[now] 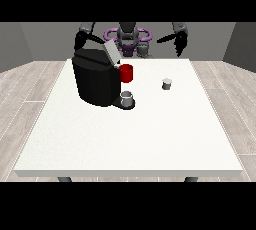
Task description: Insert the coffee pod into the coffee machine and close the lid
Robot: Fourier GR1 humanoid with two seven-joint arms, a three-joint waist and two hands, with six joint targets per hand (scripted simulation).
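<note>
Pod: coffee pod [167, 83] is sitting upright on white table [150, 139], well apart from coffee machine [96, 80] | Lid [111, 52]: standing raised | My hand at the view's right [180, 44]: hanging above table's far edge, finger state undeterminable | Hand at view's left [80, 40]: behind machine, undeterminable

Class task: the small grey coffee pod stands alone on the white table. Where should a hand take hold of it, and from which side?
Probably by its round side wall, coming from above: the small grey coffee pod stands upright, apart from the black coffee machine and the red cup, with bare white table all round.
</note>
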